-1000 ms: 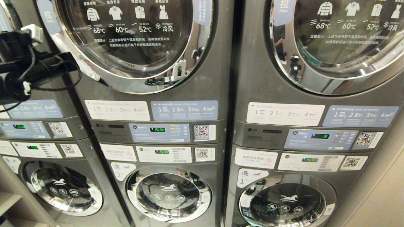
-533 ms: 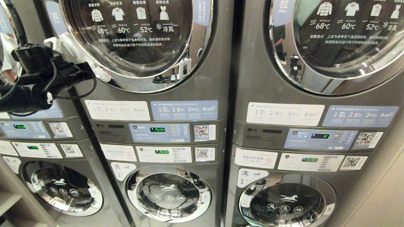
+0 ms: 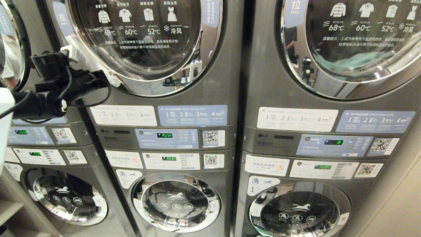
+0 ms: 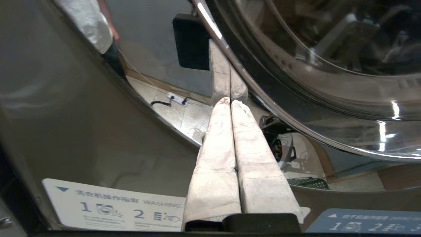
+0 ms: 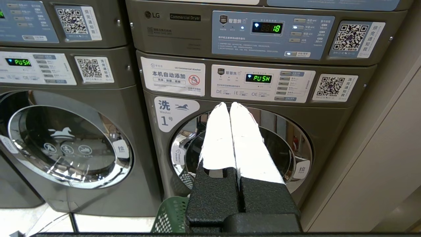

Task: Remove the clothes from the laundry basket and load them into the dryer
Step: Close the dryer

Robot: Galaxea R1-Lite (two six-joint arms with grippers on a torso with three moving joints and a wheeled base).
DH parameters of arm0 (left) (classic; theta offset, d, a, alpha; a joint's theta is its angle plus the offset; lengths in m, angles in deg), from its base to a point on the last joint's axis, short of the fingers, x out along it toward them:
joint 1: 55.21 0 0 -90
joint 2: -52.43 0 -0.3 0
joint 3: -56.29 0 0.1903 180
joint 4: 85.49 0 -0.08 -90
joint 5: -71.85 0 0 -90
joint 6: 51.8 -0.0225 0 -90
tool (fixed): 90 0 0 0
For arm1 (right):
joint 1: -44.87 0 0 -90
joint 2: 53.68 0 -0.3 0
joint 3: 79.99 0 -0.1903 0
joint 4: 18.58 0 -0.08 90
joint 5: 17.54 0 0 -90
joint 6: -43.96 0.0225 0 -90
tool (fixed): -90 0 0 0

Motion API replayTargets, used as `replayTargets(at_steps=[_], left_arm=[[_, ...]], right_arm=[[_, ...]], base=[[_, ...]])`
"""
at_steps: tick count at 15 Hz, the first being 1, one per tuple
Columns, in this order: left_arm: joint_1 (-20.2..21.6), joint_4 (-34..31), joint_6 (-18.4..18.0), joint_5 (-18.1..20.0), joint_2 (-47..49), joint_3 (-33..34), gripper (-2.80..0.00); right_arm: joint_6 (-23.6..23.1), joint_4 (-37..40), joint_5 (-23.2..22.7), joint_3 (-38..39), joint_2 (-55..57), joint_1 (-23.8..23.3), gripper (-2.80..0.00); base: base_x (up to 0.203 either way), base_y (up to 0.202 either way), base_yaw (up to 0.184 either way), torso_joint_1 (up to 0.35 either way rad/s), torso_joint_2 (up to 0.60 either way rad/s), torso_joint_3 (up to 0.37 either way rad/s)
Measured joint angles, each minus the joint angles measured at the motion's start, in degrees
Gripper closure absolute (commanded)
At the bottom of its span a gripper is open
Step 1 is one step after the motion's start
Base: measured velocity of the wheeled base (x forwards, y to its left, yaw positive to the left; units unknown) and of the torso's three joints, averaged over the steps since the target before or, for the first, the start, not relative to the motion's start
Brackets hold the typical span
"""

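The dryer is the upper machine of the middle stack, and its round glass door [image 3: 141, 39] has a chrome rim. My left gripper [image 3: 113, 80] is shut with nothing in it. Its white fingertips [image 4: 230, 101] rest against the door's lower left rim [image 4: 263, 108]. My right gripper [image 5: 229, 104] is shut and empty, parked low before the washer marked 1 [image 5: 174, 113]; it is outside the head view. A corner of the green laundry basket [image 5: 171, 214] shows on the floor below it. The clothes are in view behind the right dryer's glass.
Three stacks of grey machines fill the view, dryers over washers. The right dryer [image 3: 355, 49] has teal laundry behind its glass and its display [image 3: 333, 142] reads 18. A beige wall [image 3: 401, 204] is at the far right and a shelf edge [image 3: 10, 207] at the lower left.
My left arm has moved right and down along the middle dryer door's left rim. The door's left edge and its printed labels have shifted right. The right arm has not moved.
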Motion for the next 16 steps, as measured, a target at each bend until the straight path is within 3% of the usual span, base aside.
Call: replayTargets(at_steps=[16], left_arm=[[-2.58,-0.22,0.49,0.76,4.48,-3.04,0.0]], right_arm=[[0.0,0.0,0.0,0.0,0.0,0.0,0.0]], base=[[0.0,0.0,0.0,0.0,0.0,0.0]])
